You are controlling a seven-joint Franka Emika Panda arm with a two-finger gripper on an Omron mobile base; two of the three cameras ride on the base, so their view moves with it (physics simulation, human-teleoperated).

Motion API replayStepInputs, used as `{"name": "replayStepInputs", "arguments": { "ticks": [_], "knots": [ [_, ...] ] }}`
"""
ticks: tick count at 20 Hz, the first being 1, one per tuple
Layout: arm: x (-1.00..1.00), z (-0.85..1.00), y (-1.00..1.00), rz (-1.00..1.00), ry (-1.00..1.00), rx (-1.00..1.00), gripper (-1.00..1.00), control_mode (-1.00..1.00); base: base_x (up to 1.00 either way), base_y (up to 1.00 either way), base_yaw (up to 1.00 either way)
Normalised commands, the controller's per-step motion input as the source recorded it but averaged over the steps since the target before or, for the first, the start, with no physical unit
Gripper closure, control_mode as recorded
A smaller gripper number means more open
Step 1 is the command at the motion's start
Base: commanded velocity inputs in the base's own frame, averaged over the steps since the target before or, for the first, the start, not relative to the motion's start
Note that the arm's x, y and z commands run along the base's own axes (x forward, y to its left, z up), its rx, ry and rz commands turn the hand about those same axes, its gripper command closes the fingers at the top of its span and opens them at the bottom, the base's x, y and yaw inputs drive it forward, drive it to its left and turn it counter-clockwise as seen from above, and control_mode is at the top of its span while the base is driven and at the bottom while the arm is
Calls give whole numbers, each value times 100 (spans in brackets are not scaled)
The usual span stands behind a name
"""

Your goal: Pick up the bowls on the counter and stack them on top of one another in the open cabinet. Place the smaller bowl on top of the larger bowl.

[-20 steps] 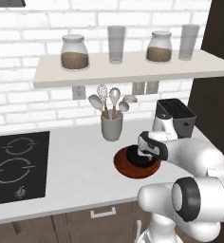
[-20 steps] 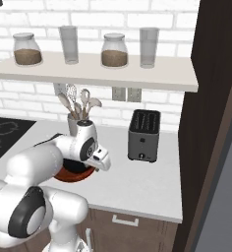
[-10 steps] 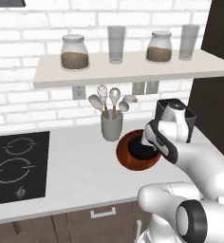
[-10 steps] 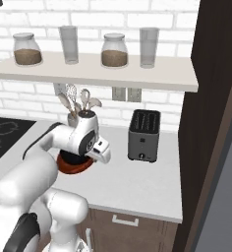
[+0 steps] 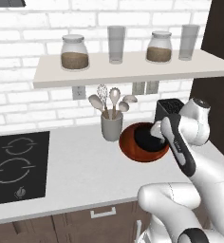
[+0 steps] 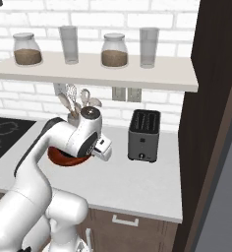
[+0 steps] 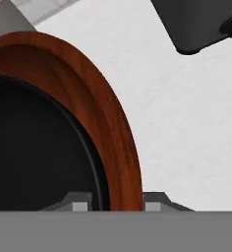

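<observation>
The gripper (image 7: 109, 205) grips the right rim of the larger bowl (image 7: 119, 128), lifting it. The smaller bowl (image 7: 34, 152) nests inside it above the tabletop (image 7: 187, 118).

Two rear base cameras sharing the counter (image 5: 76, 175), hand camera close above

Bowl: a wide reddish-brown wooden bowl (image 6: 64, 158) is largely hidden behind the white arm.
Toaster: a black boxy toaster (image 6: 144, 136) is seen well apart, on the pale grey counter (image 6: 137, 182).
</observation>
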Motion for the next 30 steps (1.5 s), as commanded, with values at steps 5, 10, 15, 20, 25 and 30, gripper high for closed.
{"name": "replayStepInputs", "arguments": {
  "ticks": [5, 10, 15, 20, 25, 30],
  "knots": [
    [-37, 77, -1, 0, -8, 7, 100, -100, 0, 0, 0],
    [-54, 78, -7, 0, -5, 2, 100, -100, 0, 0, 0],
    [-59, 74, -7, 0, 0, 0, 100, -100, 0, 0, 0],
    [-47, 69, 0, 0, -2, 0, 100, -100, 0, 0, 0],
    [-35, 73, 0, 0, -8, 0, 100, -100, 0, 0, 0],
    [-6, 87, 0, -1, -13, 0, 100, -100, 0, 0, 0]
  ]
}}
